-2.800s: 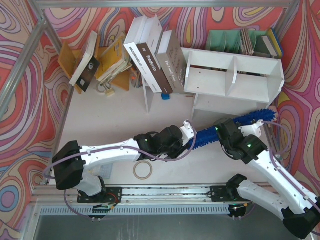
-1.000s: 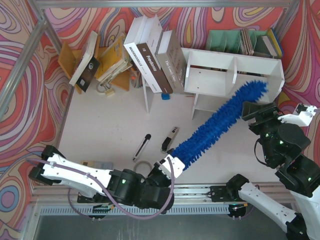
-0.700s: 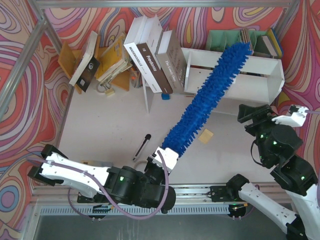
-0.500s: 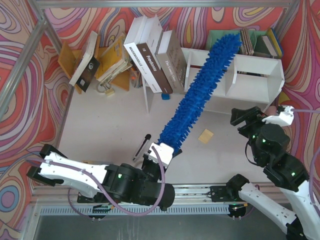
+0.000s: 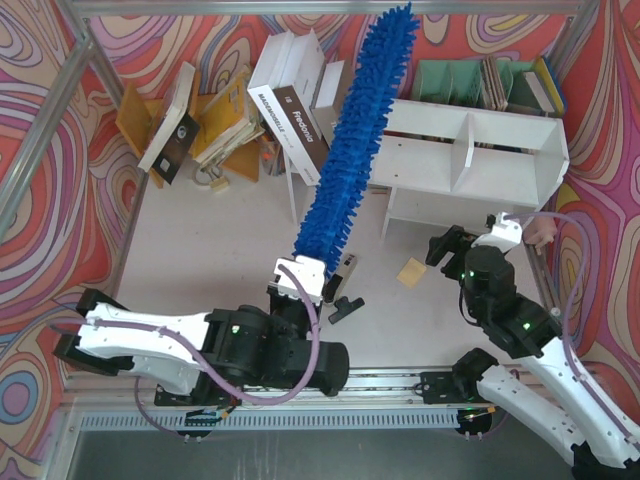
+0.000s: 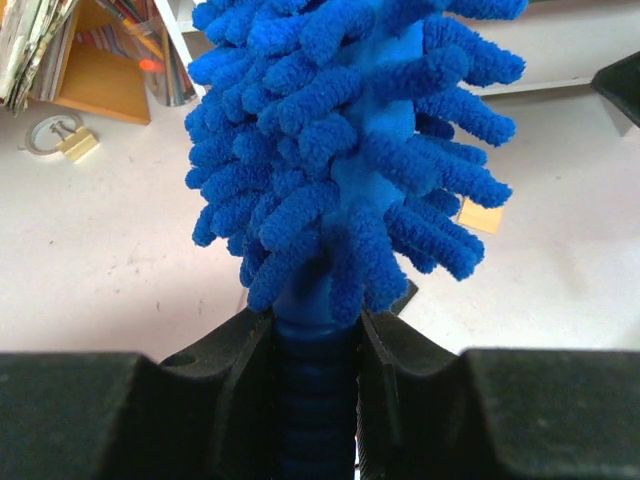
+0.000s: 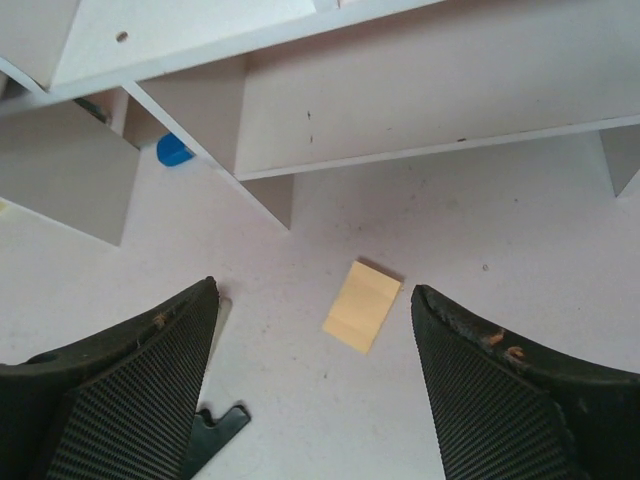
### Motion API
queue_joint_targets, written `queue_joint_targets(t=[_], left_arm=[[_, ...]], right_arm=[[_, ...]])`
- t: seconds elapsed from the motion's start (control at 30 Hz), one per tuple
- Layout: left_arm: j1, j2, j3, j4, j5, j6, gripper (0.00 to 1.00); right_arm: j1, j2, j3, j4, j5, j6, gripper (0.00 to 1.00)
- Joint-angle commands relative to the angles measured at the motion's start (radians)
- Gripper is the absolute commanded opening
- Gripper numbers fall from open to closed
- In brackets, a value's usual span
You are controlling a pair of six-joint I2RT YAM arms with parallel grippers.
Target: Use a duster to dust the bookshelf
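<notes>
The blue fluffy duster [image 5: 345, 140] rises steeply from my left gripper [image 5: 300, 275], which is shut on its ribbed blue handle [image 6: 318, 390]. In the top view its tip reaches the back wall, and its strands pass over the leaning books just left of the white bookshelf [image 5: 500, 170]. In the left wrist view the duster [image 6: 340, 150] fills the middle above my left gripper [image 6: 318, 330]. My right gripper [image 5: 447, 248] hangs in front of the bookshelf [image 7: 400, 100]. My right gripper [image 7: 313, 295] is open and holds nothing.
A yellow note [image 7: 362, 305] lies on the table under the right jaws. A black-and-silver tool [image 5: 345, 275] and a black clip [image 5: 347, 308] lie near the left gripper. Leaning books [image 5: 295, 110], a thin white panel [image 5: 292, 195] and a green organiser [image 5: 450, 80] stand behind.
The left arm has swung the duster leftward, off the shelf's top and over the leaning books. The right arm has risen a little higher over the table, its jaws much wider.
</notes>
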Motion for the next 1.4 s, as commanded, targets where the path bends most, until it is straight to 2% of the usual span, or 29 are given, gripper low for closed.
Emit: queue_joint_targets(t=[0.0, 0.17, 0.33, 0.6, 0.77, 1.03, 1.17, 1.37], left_arm=[[0.068, 0.027, 0.018, 0.029, 0.017, 0.046, 0.0], [0.143, 0.077, 0.046, -0.003, 0.125, 0.012, 0.0], [0.208, 0.147, 0.112, -0.016, 0.254, 0.054, 0.0], [0.237, 0.314, 0.254, -0.206, 0.373, -0.018, 0.0], [0.238, 0.365, 0.33, -0.276, 0.356, -0.044, 0.0], [0.242, 0.296, 0.361, -0.24, 0.24, 0.016, 0.0], [0.245, 0.277, 0.334, -0.217, 0.245, 0.035, 0.0], [0.248, 0.269, 0.319, -0.227, 0.245, 0.016, 0.0]], right_arm=[[-0.004, -0.008, -0.054, 0.14, 0.017, -0.118, 0.72], [-0.003, -0.009, -0.104, 0.167, 0.0, -0.09, 0.73], [-0.005, -0.028, -0.166, 0.187, -0.006, -0.057, 0.73], [-0.004, -0.077, -0.27, 0.221, 0.009, -0.04, 0.73], [-0.003, -0.098, -0.294, 0.224, 0.003, -0.036, 0.73], [-0.004, -0.066, -0.243, 0.27, -0.099, -0.06, 0.74], [-0.004, -0.009, -0.142, 0.243, -0.186, -0.037, 0.73], [-0.004, 0.084, 0.032, 0.122, -0.198, -0.088, 0.75]])
